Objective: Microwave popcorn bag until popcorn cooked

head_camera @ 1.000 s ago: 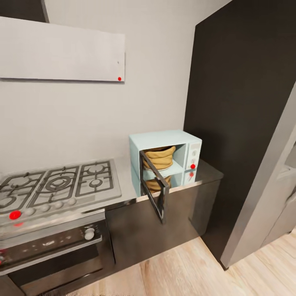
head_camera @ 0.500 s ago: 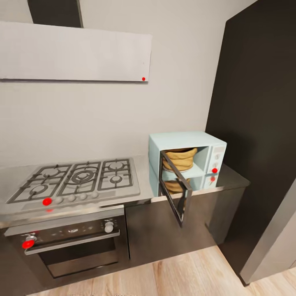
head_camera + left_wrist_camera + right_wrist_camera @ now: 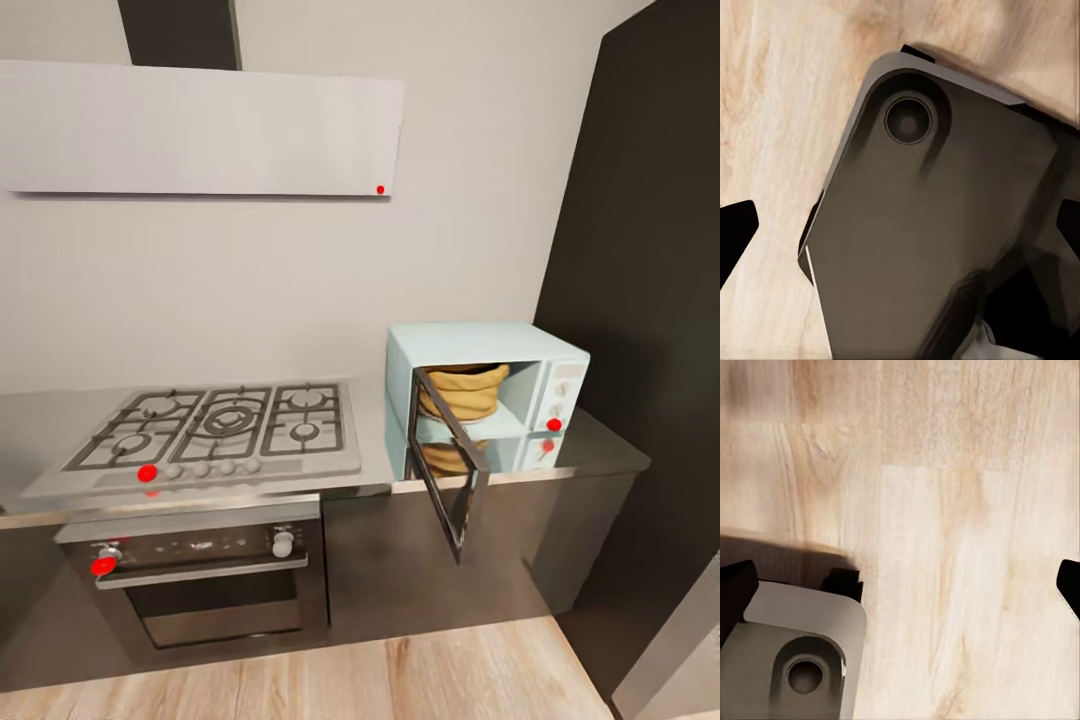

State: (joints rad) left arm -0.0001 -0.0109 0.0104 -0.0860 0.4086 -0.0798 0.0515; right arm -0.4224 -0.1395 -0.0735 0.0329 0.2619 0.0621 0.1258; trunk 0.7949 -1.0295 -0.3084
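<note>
The pale mint-blue microwave (image 3: 490,342) stands on the grey countertop (image 3: 605,455) at the right end, beside the tall dark unit. Its dark glass door (image 3: 452,470) hangs wide open toward me. Inside the cavity sits the tan-orange ridged popcorn bag (image 3: 465,392), upright; its reflection shows on the glossy slab below. The popcorn itself is hidden. My left gripper (image 3: 900,232) is open, pointing down over the robot's dark base (image 3: 930,225) and the wood floor. My right gripper (image 3: 900,585) is open above the bare wood floor, holding nothing.
A grey gas hob (image 3: 220,425) with grates lies left of the microwave, above a dark steel oven (image 3: 200,585). A white flat hood (image 3: 200,130) hangs on the grey wall. The tall dark unit (image 3: 650,250) closes off the right. Wood floor (image 3: 400,675) runs before the cabinets.
The whole head view has shifted, so the camera has moved: hob, oven and microwave now sit further right in the picture. The microwave door and the bag inside stand as before.
</note>
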